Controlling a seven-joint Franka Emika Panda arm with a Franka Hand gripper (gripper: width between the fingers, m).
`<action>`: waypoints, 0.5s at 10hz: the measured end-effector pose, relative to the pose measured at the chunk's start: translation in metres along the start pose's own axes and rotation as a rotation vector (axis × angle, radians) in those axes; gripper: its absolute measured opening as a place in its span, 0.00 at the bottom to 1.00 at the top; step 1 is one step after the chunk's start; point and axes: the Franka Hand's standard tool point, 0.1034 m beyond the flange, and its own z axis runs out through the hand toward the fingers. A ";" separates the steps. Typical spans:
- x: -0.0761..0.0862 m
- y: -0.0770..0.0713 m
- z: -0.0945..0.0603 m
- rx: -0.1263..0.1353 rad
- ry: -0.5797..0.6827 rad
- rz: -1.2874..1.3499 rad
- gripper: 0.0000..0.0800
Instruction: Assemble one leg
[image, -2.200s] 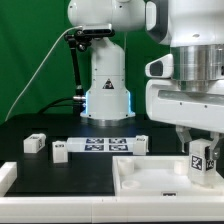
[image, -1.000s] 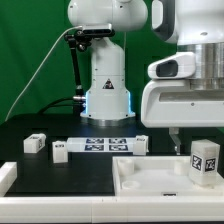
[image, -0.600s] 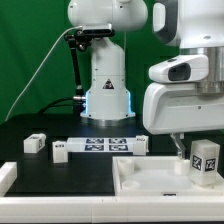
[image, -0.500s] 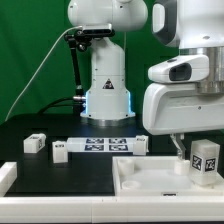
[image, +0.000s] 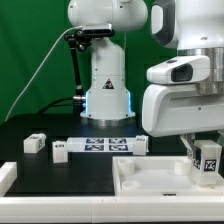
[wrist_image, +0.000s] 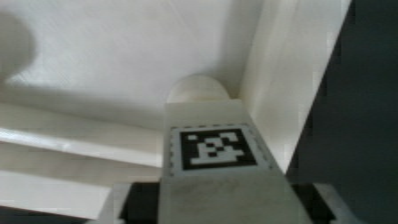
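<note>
Leg (image: 209, 157) and claw (image: 206, 166) sit slightly further toward the exterior view's right than 0.5 s ago; everything else is unchanged.

Exterior view: leg is upright with its tag facing the camera, at the exterior view's right edge, over a corner of the white panel (image: 150, 178). Panel lies on the black tabletop (image: 70, 178). Claw is clamped on the leg. Marker board (image: 105, 145) lies behind the panel. One loose block (image: 34, 144) and a second block (image: 60, 151) are close together, on the exterior view's left.

Wrist view: leg (wrist_image: 214, 150) is centred, tag visible, tip pointing at the panel (wrist_image: 125, 80) beside its raised rim. Dark fingers (wrist_image: 135, 202) flank the leg. Contact with the panel: cannot tell.
</note>
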 end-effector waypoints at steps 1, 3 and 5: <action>0.000 0.000 0.000 0.000 0.000 0.005 0.37; 0.000 0.001 0.001 0.004 0.006 0.079 0.37; 0.001 0.005 0.001 0.021 0.036 0.345 0.37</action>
